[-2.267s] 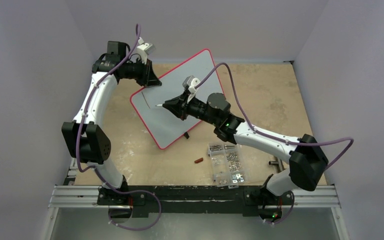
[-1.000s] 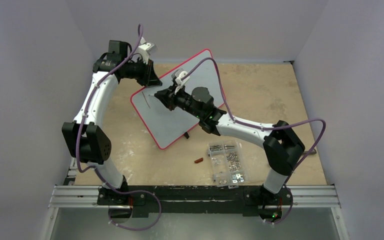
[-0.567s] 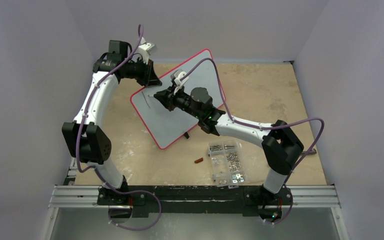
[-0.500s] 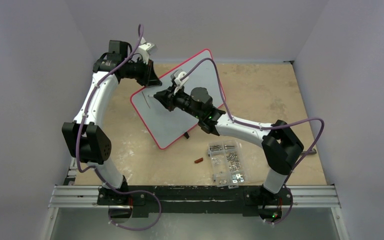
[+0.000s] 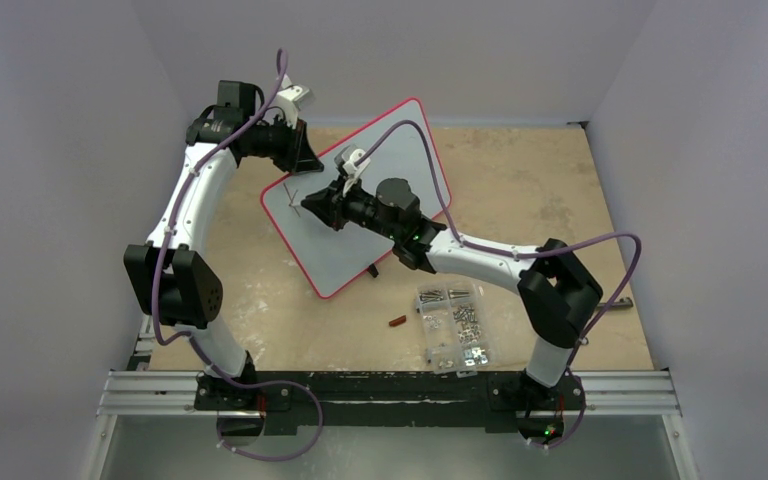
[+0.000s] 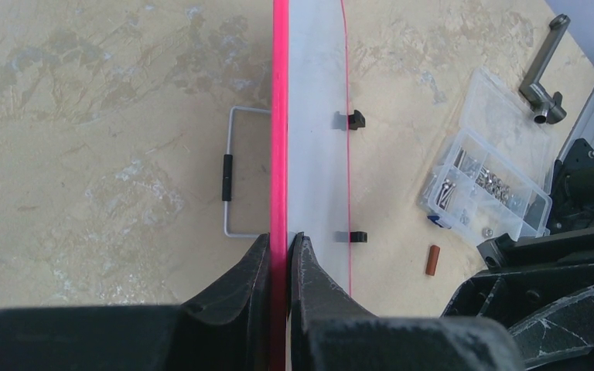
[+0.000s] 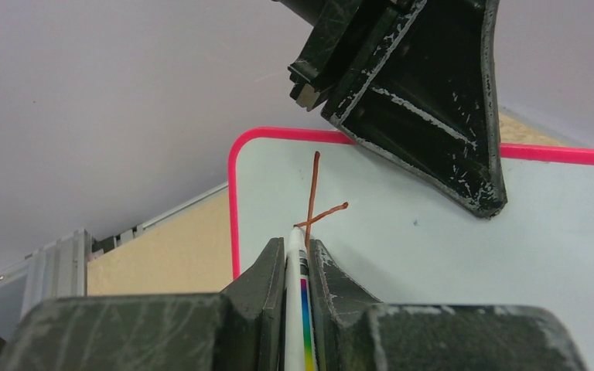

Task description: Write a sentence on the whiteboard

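The whiteboard [image 5: 380, 190], white with a red-pink rim, stands tilted on the table. My left gripper [image 5: 300, 165] is shut on its upper left rim; the left wrist view shows the fingers [image 6: 257, 259] pinching the pink edge [image 6: 280, 116]. My right gripper [image 5: 312, 207] is shut on a white marker [image 7: 296, 301] with a rainbow stripe. The marker's tip touches the board [image 7: 433, 255] near its left corner. Of the sentence, only two orange-brown strokes [image 7: 312, 189] show: a long vertical line and a short line crossing it.
A clear screw box [image 5: 455, 322] and a small red-brown cap [image 5: 396, 321] lie on the table in front of the board. The box [image 6: 487, 185], the board's wire stand [image 6: 230, 174] and a grey handle [image 6: 545, 77] show in the left wrist view.
My right gripper has moved left across the board towards its left corner with the marker. A short stroke now crosses the vertical line. The left arm has not moved.
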{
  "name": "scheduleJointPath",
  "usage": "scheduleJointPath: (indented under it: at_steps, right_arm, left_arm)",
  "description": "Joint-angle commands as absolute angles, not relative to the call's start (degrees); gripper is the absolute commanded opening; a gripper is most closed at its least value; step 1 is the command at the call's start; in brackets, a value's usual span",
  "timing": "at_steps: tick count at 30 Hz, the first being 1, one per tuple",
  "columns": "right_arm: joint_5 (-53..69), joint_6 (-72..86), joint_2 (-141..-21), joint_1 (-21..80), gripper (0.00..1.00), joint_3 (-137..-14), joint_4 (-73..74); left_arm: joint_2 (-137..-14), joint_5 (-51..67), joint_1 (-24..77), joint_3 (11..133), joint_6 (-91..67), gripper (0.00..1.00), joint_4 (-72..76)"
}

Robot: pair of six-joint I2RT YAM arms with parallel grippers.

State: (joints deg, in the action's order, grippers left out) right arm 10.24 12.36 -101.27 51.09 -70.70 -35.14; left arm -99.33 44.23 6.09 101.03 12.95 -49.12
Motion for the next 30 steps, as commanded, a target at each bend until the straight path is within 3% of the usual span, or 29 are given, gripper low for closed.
scheduleJointPath:
  at_steps: [1,30]
  right_arm:
    - [9.55,12.24,-102.22,51.41,0.00,-70.98,-34.07]
    - [-2.30,7.78,-97.12,51.24,0.00,-66.15,-28.21]
  left_arm:
    - [-98.75,40.10,7.90,101.10,18.64,0.00,-53.21]
    - [-98.53,39.59,8.02,101.18,18.79,0.00,-53.49]
